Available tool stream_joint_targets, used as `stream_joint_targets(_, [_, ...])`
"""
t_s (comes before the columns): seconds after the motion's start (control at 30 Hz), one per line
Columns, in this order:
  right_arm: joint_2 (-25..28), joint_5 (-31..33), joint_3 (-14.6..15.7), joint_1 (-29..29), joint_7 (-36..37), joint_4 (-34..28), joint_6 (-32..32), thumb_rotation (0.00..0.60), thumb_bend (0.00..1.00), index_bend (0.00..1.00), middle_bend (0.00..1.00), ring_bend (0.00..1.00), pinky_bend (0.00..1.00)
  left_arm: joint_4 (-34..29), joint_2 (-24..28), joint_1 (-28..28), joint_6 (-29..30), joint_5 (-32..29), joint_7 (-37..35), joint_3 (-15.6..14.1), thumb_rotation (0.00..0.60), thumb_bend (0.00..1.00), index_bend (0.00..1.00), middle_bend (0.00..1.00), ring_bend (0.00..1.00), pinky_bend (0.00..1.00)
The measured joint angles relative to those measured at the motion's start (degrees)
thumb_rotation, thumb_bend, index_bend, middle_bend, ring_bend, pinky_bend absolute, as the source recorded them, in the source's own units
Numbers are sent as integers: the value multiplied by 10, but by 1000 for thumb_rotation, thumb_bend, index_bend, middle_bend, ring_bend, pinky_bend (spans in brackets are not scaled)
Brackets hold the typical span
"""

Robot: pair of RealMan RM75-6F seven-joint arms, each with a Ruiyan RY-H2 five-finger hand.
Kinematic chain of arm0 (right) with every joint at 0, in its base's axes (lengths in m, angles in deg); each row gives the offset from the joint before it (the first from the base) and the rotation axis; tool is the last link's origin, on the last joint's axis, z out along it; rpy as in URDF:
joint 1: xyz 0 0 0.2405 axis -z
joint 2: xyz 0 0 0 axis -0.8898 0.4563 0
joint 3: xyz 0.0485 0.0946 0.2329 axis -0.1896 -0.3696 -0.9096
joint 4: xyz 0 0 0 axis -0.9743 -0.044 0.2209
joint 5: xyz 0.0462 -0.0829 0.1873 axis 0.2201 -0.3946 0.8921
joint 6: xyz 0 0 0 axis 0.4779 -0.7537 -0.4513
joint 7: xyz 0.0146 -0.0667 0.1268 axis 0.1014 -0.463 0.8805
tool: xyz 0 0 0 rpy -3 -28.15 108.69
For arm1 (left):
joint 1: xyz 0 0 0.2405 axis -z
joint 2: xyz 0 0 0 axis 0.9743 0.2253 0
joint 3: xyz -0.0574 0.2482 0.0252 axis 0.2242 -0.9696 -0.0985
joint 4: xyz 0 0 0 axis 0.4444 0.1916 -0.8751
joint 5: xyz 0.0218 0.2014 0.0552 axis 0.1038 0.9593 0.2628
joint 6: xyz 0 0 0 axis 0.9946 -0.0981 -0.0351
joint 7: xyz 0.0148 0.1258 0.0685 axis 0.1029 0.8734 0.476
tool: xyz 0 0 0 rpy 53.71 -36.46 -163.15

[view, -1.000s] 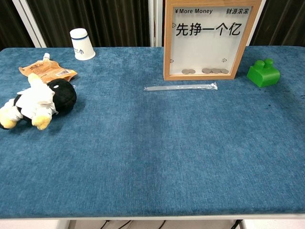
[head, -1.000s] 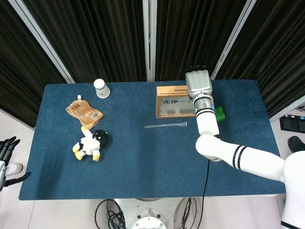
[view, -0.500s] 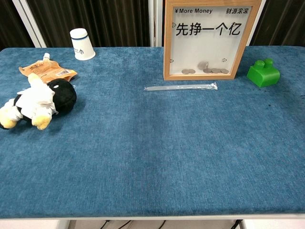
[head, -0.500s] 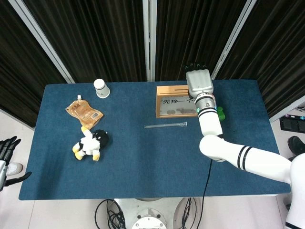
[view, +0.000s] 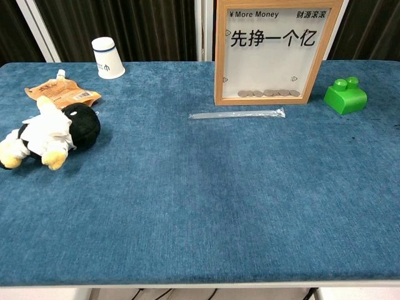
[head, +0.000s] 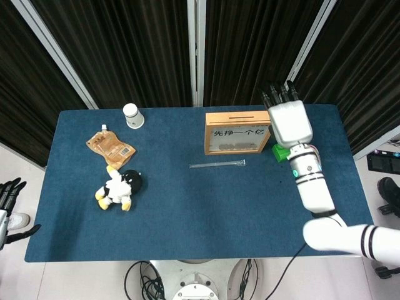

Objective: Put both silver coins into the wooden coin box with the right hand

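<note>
The wooden coin box (head: 237,117) stands upright at the back of the blue table, its clear front printed with black characters. Several silver coins (view: 269,93) lie in a row along its bottom, also visible as the coins (head: 234,148) from above. No loose coin shows on the table. My right hand (head: 289,120) hovers just right of the box, above the green block, fingers stretched toward the curtain and nothing in it. The chest view does not show it. My left hand (head: 9,195) hangs off the table's left edge, fingers spread and empty.
A green block (view: 345,95) sits right of the box. A clear thin tube (view: 237,114) lies in front of it. At the left are a white cup (view: 107,57), an orange pouch (view: 62,94) and a black-and-white plush toy (view: 47,132).
My right hand has swung from above the box top over to its right side. A coin that was tumbling inside the box has settled into the row at the bottom.
</note>
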Motion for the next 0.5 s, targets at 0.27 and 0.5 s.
stream_joint_targets(0.27, [-24,-294,153,279,156,21,-219,600,176,0,0,0,0,-27,8,2,-5,2,56,-1,600,86,64,11,0,0])
stream_joint_targets(0.5, [-97,-346,225,423,279,134,-265,600,176,0,0,0,0,-27,1,0,-10,-6,136,-1,600,87,64,11,0,0])
